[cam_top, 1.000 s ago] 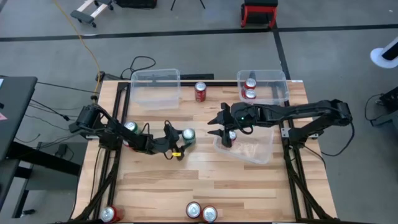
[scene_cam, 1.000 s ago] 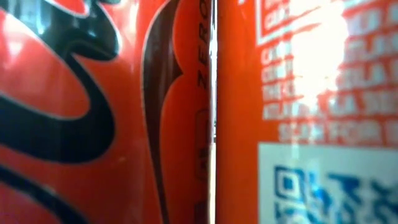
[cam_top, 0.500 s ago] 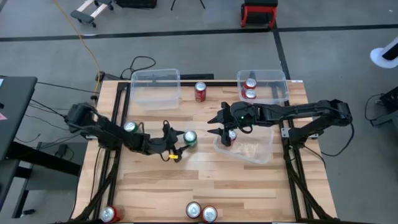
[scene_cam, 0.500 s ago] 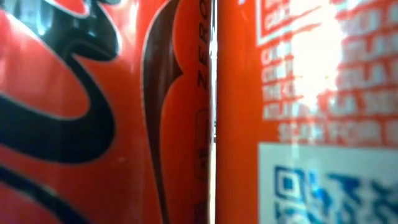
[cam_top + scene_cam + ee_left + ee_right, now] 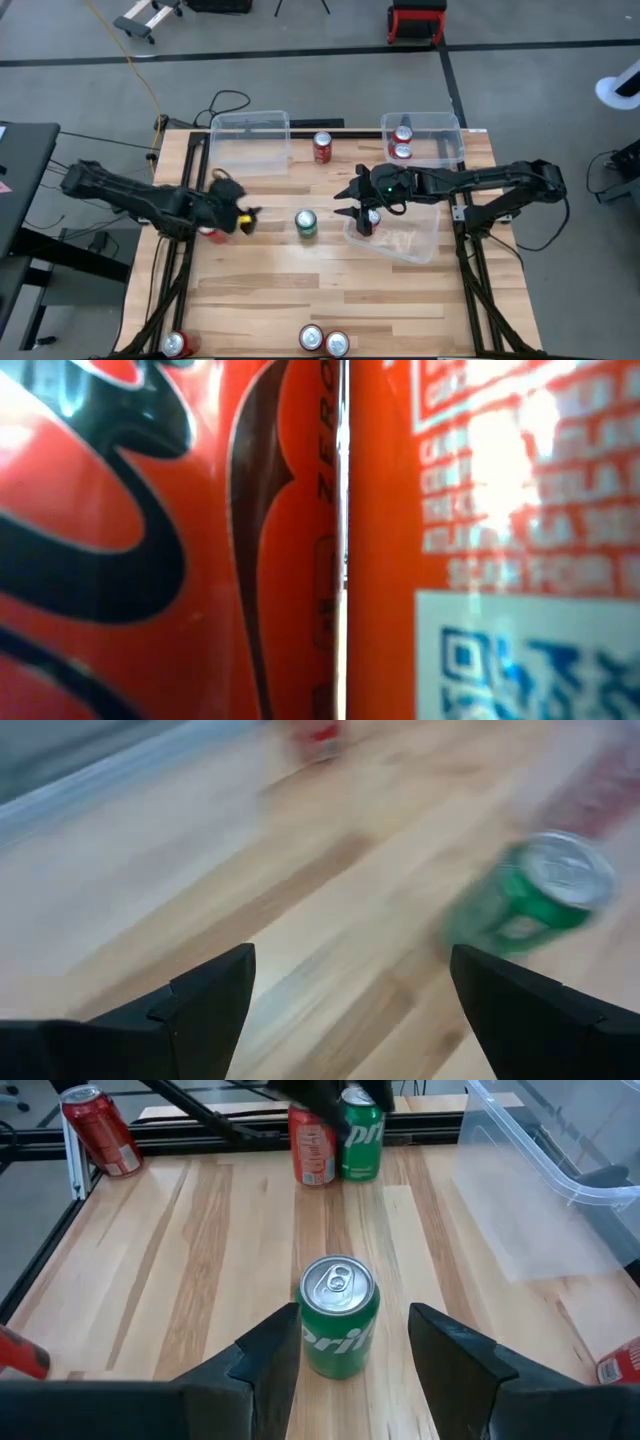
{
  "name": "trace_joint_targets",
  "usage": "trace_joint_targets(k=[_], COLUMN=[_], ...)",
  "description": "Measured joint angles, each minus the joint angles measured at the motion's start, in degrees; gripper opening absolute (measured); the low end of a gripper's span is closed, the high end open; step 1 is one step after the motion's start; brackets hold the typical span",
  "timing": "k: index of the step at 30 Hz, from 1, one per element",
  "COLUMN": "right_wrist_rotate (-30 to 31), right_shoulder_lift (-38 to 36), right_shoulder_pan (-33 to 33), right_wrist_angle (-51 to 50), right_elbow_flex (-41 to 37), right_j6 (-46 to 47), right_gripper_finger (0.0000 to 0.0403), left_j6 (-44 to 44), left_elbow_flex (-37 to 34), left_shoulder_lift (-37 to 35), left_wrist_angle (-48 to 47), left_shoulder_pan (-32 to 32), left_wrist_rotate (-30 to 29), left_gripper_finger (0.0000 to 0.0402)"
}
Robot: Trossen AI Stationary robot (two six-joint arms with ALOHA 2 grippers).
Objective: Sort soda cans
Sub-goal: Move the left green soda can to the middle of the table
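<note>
High view first: the wooden table (image 5: pixel 330 290) carries three clear bins, and the cans lie scattered. A green can (image 5: pixel 306 223) stands alone mid-table, apart from both arms. The left gripper (image 5: pixel 238 213) hangs near the table's left edge with its jaws spread and nothing between them; a red can (image 5: pixel 211 233) shows just beside it. The right gripper (image 5: pixel 352 199) reaches over the far left corner of the tilted bin (image 5: pixel 400 243), jaws apart and holding nothing, pointed toward the green can, likely lined up for a pick. Two red cans sit in the far right bin (image 5: pixel 425 140), one red can (image 5: pixel 322 147) stands between the two far bins, and three more stand along the near edge.

Low view: two red cans (image 5: pixel 150 540) fill the picture, so neither arm shows.

Left wrist view: the spread fingers frame bare wood, with the green can (image 5: pixel 530 895) off to one side.

Right wrist view: the green can (image 5: pixel 339 1315) stands upright straight ahead of the open fingers (image 5: pixel 270 1360), untouched. Beyond it a red and a green can stand touching.

Grey floor with cables surrounds the table.
</note>
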Motion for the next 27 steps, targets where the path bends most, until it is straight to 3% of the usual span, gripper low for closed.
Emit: trace_joint_targets(k=[7,14,18,27], right_wrist_rotate=[-0.02,-0.04,-0.07,-0.14], right_shoulder_lift=[0.0,0.0,0.0,0.0], right_shoulder_pan=[0.0,0.0,0.0,0.31], right_wrist_angle=[0.0,0.01,0.04,1.32], right_elbow_flex=[0.0,0.0,0.0,0.0], right_j6=[-0.29,-0.29,-0.3,0.1], right_gripper_finger=[0.0208,0.0208,0.0208,0.0208], left_j6=[-17.67,-19.28,-21.23,-14.23], left_elbow_flex=[7.77,15.66,16.57,16.05], left_shoulder_lift=[-3.5,0.48,2.83,2.87], left_wrist_angle=[-21.72,-34.78,-43.26,-43.79], left_shoulder_pan=[1.29,3.38,5.83,13.9], left_wrist_rotate=[5.48,13.63,20.15,20.98], left_gripper_finger=[0.0332,0.0332,0.0332,0.0332])
